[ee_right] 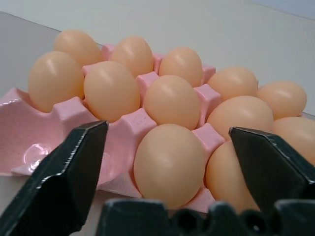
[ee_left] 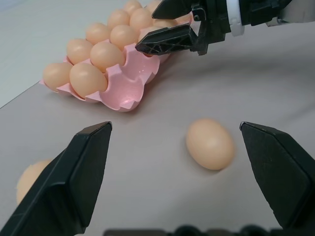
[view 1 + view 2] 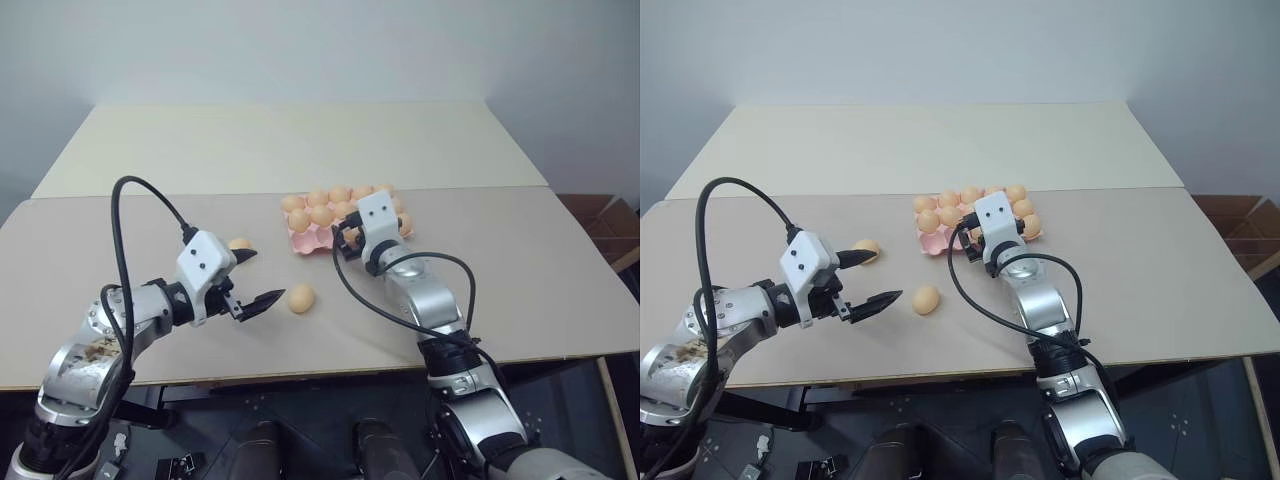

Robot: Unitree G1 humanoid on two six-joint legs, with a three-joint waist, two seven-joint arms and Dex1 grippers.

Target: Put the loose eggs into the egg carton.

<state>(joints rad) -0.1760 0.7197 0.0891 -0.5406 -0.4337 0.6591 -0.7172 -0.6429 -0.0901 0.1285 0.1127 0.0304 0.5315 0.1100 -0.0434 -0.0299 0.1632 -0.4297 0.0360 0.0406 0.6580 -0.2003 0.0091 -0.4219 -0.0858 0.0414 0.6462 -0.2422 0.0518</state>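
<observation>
Left pincer (image 3: 252,280) spread, nearer arm | loose egg (image 3: 301,298) on tabletop (image 3: 520,260) just beyond fingertips, long axis roughly upright-tilted | second egg (image 3: 239,244) beside pincer | right pincer (image 1: 167,162) spread over egg carton (image 3: 300,243), egg seated.

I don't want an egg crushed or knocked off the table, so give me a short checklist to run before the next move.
1. Right claw open around the egg it set in the near row: ok, fingers stand wide on either side.
2. That egg seated in its cup of the egg carton: ok, upright between the pink dividers.
3. Free cup left in the carton: ok, two empty at the near corner.
4. Left claw open: ok.
5. Loose egg lined up between the left fingers: ok, on the table, untouched.
6. Second loose egg clear of the left claw's upper finger: cannot tell, very close.
</observation>
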